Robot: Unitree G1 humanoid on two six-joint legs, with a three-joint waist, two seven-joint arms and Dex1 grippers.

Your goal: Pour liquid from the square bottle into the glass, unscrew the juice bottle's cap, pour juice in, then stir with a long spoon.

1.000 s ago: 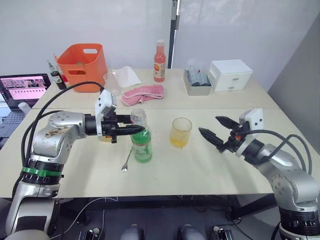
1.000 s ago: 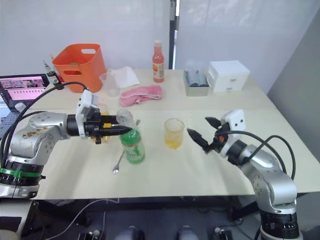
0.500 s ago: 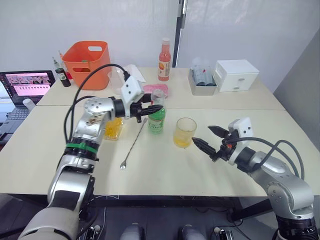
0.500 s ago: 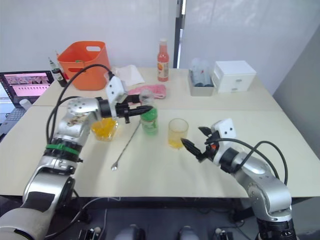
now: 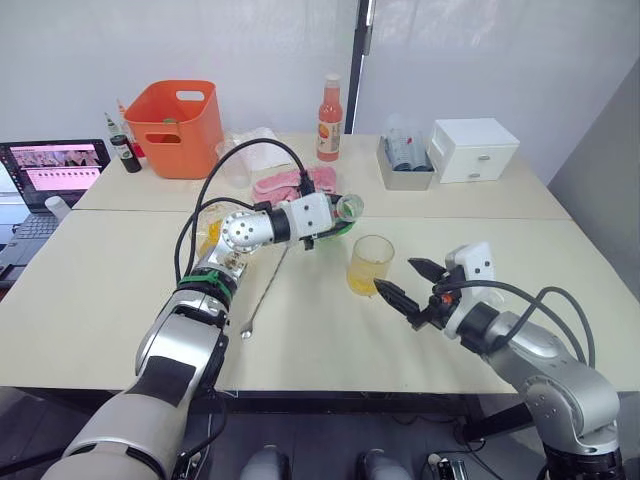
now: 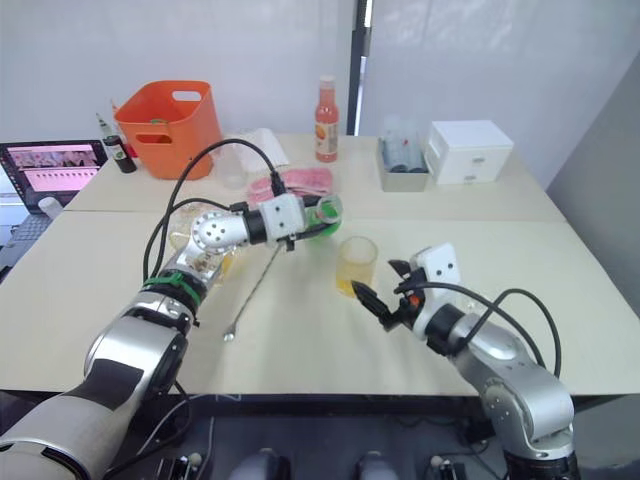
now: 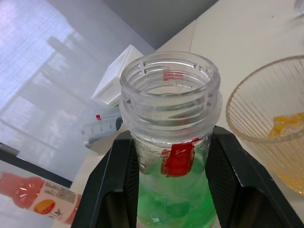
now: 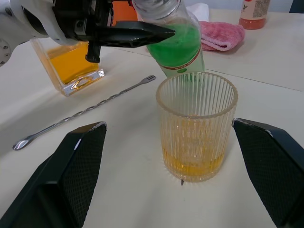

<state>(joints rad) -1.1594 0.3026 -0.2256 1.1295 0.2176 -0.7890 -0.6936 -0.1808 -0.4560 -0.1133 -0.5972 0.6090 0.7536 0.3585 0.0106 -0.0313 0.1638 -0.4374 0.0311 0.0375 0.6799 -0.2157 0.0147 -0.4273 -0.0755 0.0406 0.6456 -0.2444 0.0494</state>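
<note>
Head views, left to right: square bottle (image 5: 212,240) and spoon (image 5: 264,292) left of centre; left gripper (image 5: 322,226) clamped on tilted, uncapped juice bottle (image 5: 338,215); glass (image 5: 368,264) at centre; right gripper (image 5: 402,284), fingers apart, right of it

Orange basket (image 5: 171,129), pink cloth (image 5: 290,182), white drawers (image 5: 474,149).

Pale table (image 5: 120,300) bore glass (image 5: 370,264); long spoon (image 5: 265,292); square bottle (image 8: 71,64); pink cloth (image 5: 285,183); orange basket (image 5: 175,118).

Bright, even indoor light, soft shadows; the wrist views' backgrounds are slightly blurred.
</note>
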